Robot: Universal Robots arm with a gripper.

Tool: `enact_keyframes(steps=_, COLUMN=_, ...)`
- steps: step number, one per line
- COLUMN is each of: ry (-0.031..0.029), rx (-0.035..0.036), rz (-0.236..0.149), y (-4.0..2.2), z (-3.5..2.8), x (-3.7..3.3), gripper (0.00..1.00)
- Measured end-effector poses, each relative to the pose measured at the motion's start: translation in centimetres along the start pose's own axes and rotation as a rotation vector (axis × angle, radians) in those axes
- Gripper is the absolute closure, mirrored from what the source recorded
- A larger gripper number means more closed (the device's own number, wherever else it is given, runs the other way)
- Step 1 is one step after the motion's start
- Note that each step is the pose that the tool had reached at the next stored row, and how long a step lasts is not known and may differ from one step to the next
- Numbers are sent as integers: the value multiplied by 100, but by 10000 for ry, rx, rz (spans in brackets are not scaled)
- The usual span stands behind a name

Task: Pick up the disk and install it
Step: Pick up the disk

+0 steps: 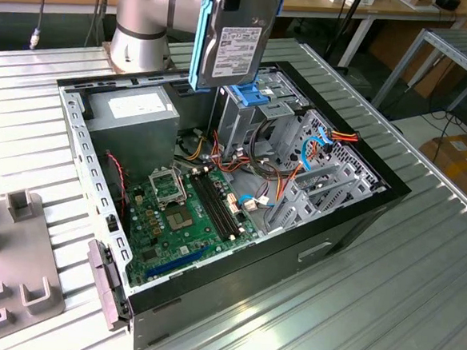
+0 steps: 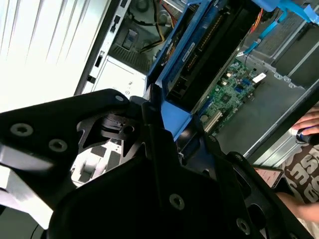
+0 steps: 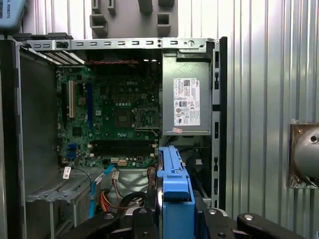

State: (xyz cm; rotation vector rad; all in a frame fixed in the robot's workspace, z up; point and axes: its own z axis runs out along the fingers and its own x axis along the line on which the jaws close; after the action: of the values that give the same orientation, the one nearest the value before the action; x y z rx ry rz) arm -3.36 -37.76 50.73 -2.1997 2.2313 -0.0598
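Gripper (image 2: 177, 122) has the disk (image 2: 199, 50) clamped. Jaws are closed in on the light-blue carrier rail at the disk's near end, one black finger (image 2: 152, 107) on each side, gap only as wide as the rail. In the first wrist view the blue rail end of the disk (image 3: 175, 194) sits dead centre between the black jaw parts.

In the exterior view the disk (image 1: 239, 39) hangs upright in the air, white label facing the camera and blue rail along its edge on the exterior view's left. It is over the open computer case (image 1: 350, 223), straight above the blue latch (image 1: 247, 94) on the grey drive cage (image 1: 241, 123). Its lower edge is just above the latch; cannot tell if they touch.

The case lies on its side on the ribbed metal table (image 1: 417, 300), side panel off. Inside are the green motherboard (image 1: 183, 211) and, toward the exterior view's left, the grey power supply (image 1: 134, 108). Robot arm base (image 1: 140, 24) stands just behind the case. Grey fixture block (image 1: 12, 248) is on the table, well apart from the case on the exterior view's left.

A person's hand (image 2: 309, 124) shows at the edge of the second wrist view, outside the case.
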Motion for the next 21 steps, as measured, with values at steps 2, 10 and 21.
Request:
enact_keyframes(steps=2, ry=0, rx=0, rz=0, y=-93, z=3, x=-2, gripper=63)
enact_keyframes(steps=10, ry=-166, rx=-3, rz=-18, y=-465, z=15, x=-7, gripper=63)
enact_keyframes(steps=21, ry=-553, rx=-7, rz=-15, y=-601, z=19, x=-9, gripper=63)
